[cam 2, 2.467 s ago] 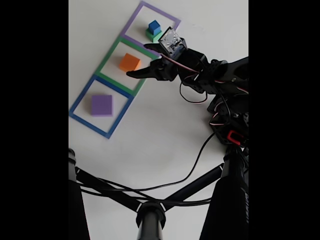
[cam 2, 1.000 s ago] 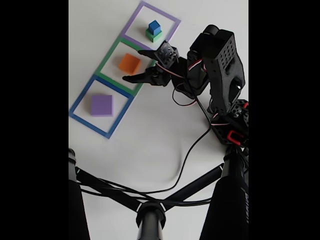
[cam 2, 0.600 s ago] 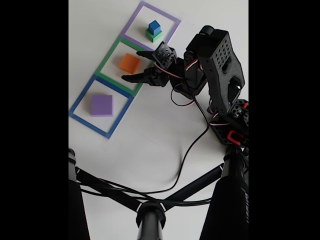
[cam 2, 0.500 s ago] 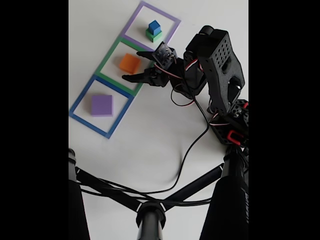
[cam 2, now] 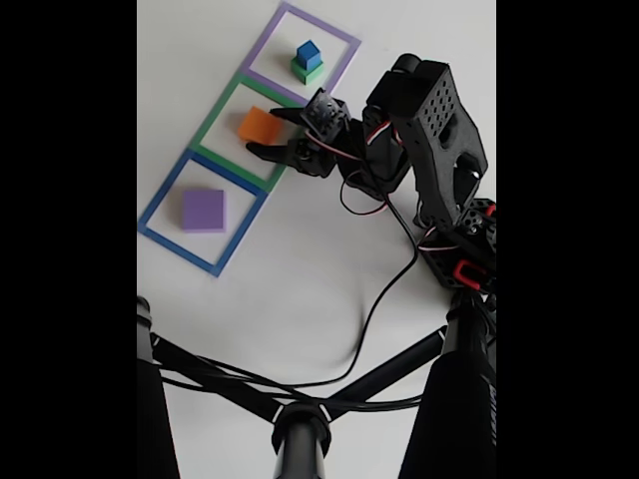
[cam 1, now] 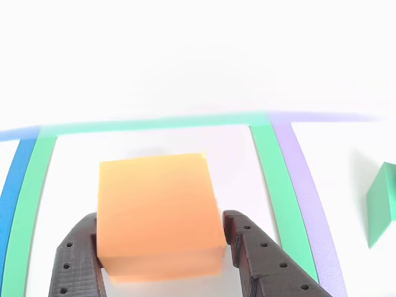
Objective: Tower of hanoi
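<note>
In the other view, the orange block [cam 1: 158, 210] sits inside the green square outline [cam 1: 271, 179], with my gripper [cam 1: 161, 219] open and one black finger on each side of it. The fixed view shows the same: my gripper [cam 2: 261, 131] straddles the orange block [cam 2: 254, 123], and I cannot tell whether the fingers touch it. A small blue cube [cam 2: 309, 50] rests on a green block [cam 2: 306, 71] inside the purple outline [cam 2: 262, 52]. The flat purple slab [cam 2: 204, 211] lies in the blue outline [cam 2: 160, 204].
The green block's edge [cam 1: 382, 201] shows at the right of the other view, beyond the purple outline [cam 1: 304, 185]. In the fixed view, the arm's base [cam 2: 461, 261] stands at the right, a black cable [cam 2: 384, 294] trails across the white table, and black stand legs [cam 2: 300, 424] cross the bottom.
My gripper has moved left toward the orange block, and its open fingers now stand on either side of it. The blocks have not moved.
</note>
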